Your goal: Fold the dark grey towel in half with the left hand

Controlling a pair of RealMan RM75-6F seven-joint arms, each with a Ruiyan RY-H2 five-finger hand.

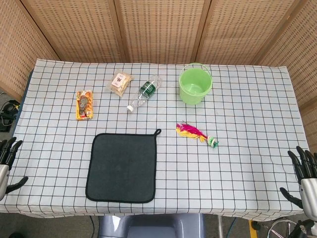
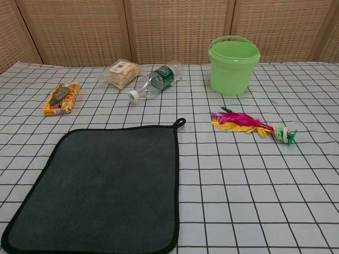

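The dark grey towel (image 1: 122,167) lies flat and unfolded on the checked tablecloth, near the front edge, with a small hanging loop at its far right corner. In the chest view the towel (image 2: 100,190) fills the lower left. My left hand (image 1: 7,163) hangs at the table's left edge, fingers spread, holding nothing, well left of the towel. At the right edge my right hand (image 1: 306,178) is likewise spread and empty. Neither hand shows in the chest view.
Behind the towel lie an orange snack packet (image 1: 84,104), a clear bag of biscuits (image 1: 121,82) and a plastic bottle (image 1: 144,92) on its side. A green bucket (image 1: 195,84) stands just right of centre. A pink-and-yellow feather shuttlecock (image 1: 197,134) lies right of the towel.
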